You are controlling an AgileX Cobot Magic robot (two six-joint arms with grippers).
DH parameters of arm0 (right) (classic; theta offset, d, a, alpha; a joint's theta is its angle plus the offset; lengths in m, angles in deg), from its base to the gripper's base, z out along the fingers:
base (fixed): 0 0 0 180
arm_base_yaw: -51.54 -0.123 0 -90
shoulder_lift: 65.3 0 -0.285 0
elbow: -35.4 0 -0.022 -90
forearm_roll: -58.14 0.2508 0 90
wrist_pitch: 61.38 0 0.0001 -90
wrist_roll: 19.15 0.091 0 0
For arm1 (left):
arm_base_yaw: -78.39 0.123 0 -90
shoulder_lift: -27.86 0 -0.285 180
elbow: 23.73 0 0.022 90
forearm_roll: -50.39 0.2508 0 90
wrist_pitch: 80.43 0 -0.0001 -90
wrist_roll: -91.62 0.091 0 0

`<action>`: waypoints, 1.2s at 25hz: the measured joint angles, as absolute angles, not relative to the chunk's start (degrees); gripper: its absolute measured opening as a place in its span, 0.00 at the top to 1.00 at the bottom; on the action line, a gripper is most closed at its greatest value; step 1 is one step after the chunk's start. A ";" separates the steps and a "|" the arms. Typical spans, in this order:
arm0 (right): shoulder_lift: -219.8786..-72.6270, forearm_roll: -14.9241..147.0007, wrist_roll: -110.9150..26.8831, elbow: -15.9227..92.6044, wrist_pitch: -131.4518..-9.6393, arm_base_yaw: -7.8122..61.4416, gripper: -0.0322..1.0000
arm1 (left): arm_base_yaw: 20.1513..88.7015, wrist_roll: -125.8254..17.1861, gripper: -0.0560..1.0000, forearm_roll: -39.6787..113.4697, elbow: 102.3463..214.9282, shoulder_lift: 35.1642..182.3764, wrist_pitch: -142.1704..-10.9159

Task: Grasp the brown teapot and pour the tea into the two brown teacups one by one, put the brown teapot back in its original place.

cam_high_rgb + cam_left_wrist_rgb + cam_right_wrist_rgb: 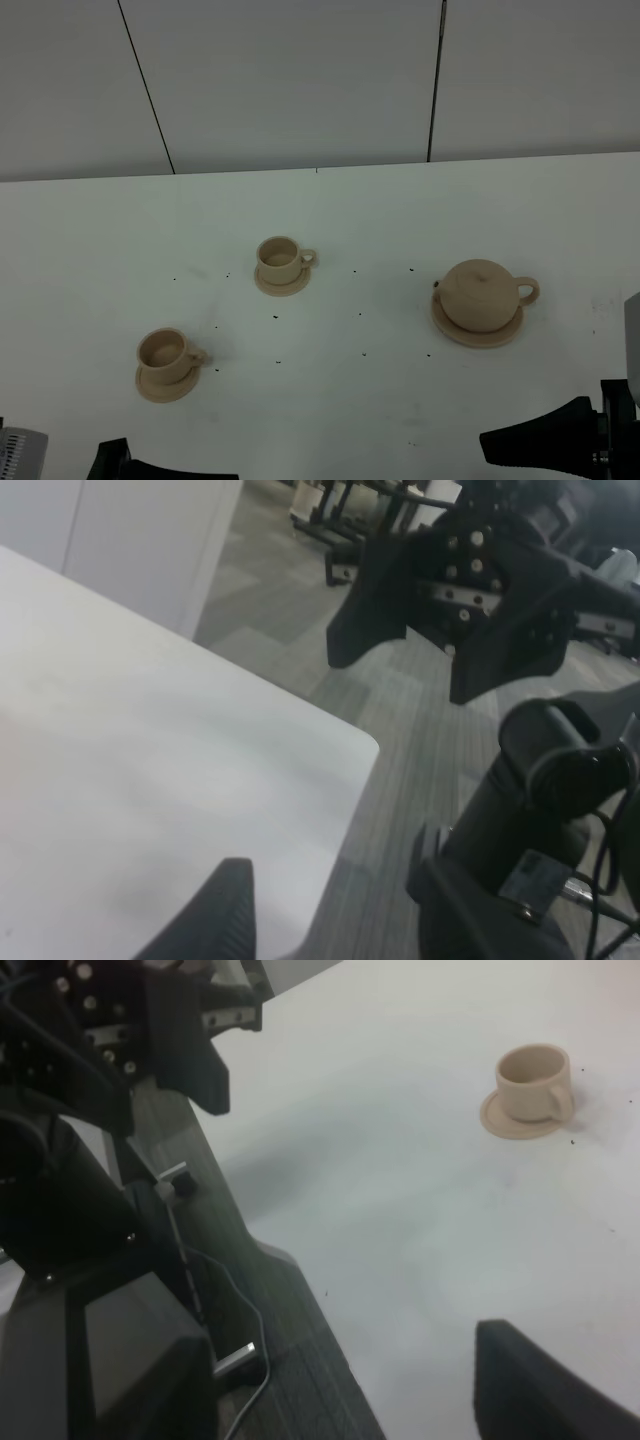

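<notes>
While left gripper and right gripper are spread wide and empty, the teapot could be toppled by a misjudged grab

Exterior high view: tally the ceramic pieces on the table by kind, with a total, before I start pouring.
Teapot: 1
Teacups: 2
Saucers: 3
Total: 6

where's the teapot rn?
Exterior high view: the brown teapot sits on its wide saucer on the right side of the table, to the right of the farther teacup.
</notes>
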State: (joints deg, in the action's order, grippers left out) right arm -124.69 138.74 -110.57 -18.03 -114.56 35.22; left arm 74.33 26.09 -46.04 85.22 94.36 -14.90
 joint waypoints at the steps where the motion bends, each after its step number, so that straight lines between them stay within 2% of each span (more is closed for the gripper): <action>1: -124.69 138.74 -110.57 -18.03 -114.50 35.22 0.45 | 74.33 26.51 0.52 -46.40 85.22 94.36 -14.90; 22: -124.69 140.78 -110.57 -18.03 -113.66 35.22 0.46 | 74.33 27.75 0.52 -48.08 85.27 94.36 -12.82; 25: -124.69 141.80 -110.57 -18.03 -113.08 35.22 0.46 | 74.33 27.21 0.55 -48.08 86.09 94.36 -12.82; 30: -124.69 142.77 -110.57 -18.03 -111.92 35.22 0.48 | 74.33 22.52 0.66 -48.08 91.21 94.36 -12.82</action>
